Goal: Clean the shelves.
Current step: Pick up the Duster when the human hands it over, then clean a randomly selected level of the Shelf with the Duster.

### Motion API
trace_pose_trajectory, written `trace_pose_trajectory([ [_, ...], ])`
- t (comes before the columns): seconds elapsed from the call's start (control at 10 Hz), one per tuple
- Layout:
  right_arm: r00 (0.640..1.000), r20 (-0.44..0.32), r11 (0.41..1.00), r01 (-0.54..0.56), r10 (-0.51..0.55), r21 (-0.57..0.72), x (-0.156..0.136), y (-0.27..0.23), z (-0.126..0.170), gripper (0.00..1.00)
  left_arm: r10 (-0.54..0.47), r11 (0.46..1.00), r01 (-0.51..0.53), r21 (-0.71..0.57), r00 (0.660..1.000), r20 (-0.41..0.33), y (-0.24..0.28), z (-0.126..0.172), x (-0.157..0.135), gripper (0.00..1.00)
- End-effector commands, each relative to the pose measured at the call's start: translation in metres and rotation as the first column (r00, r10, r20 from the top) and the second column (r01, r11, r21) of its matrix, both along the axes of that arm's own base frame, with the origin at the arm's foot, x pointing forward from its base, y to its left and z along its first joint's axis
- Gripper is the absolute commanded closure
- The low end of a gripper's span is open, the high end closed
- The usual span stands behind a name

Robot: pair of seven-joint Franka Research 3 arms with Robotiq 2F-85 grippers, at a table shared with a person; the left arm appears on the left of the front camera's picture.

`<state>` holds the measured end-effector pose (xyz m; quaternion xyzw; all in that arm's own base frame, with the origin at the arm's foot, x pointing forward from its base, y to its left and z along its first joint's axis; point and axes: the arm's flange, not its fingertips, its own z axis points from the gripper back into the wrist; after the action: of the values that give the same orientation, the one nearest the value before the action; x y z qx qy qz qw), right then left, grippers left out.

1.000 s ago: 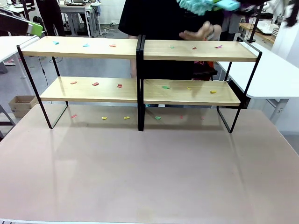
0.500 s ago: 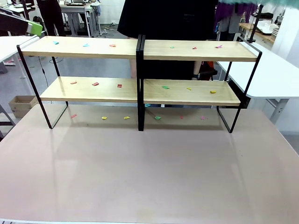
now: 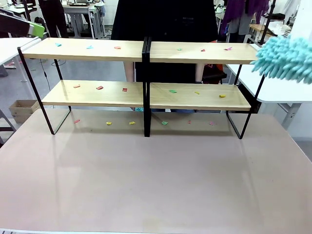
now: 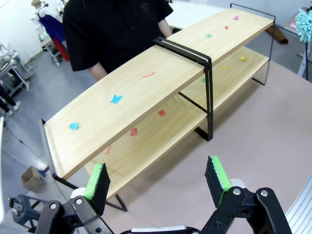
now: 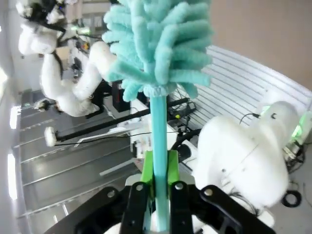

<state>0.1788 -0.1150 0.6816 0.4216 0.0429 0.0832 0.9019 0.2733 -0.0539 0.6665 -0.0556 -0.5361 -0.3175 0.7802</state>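
The shelves (image 3: pixel 97 49) stretch across the upper half of the front frame, standing on the far part of the pinkish tabletop (image 3: pixel 156 185). Small coloured paper scraps (image 3: pixel 99 87) dot all four boards and the tabletop beneath. A person in a black top (image 3: pixel 165 19) stands behind them. At the right edge, a fluffy turquoise duster (image 3: pixel 285 59) hangs by the upper board's end. The right gripper (image 5: pixel 158 187) has its jaws clenched on the duster's handle. The left gripper (image 4: pixel 157 179) has its jaws spread wide and bare, near the left end of the upper board.

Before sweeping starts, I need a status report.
Left claw open. Right claw shut on teal duster, at right end of shelves. Coloured scraps on all boards. Person behind shelves.
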Motion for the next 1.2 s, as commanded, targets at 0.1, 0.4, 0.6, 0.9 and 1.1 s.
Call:
trace_pose_trajectory([
  [0.1,1.000,-0.007,1.000,0.010,-0.010,0.029,-0.0043,-0.0052,0.0208,1.00,-0.001,1.000,0.001,-0.003,1.000,0.000,0.0008,-0.0007,0.0006,0.00],
  [0.4,1.000,-0.007,1.000,0.010,-0.010,0.029,-0.0043,-0.0052,0.0208,1.00,-0.001,1.000,0.001,-0.003,1.000,0.000,0.0008,-0.0007,0.0006,0.00],
  [0.6,1.000,-0.007,1.000,0.010,-0.010,0.029,-0.0043,-0.0052,0.0208,1.00,-0.001,1.000,0.001,-0.003,1.000,0.000,0.0008,-0.0007,0.0006,0.00],
  [0.9,1.000,-0.007,1.000,0.010,-0.010,0.029,-0.0043,-0.0052,0.0208,1.00,-0.001,1.000,0.001,-0.003,1.000,0.000,0.0008,-0.0007,0.0006,0.00],
  [1.1,1.000,-0.007,1.000,0.010,-0.010,0.029,-0.0043,-0.0052,0.0208,1.00,-0.001,1.000,0.001,-0.003,1.000,0.000,0.0008,-0.0007,0.0006,0.00],
])
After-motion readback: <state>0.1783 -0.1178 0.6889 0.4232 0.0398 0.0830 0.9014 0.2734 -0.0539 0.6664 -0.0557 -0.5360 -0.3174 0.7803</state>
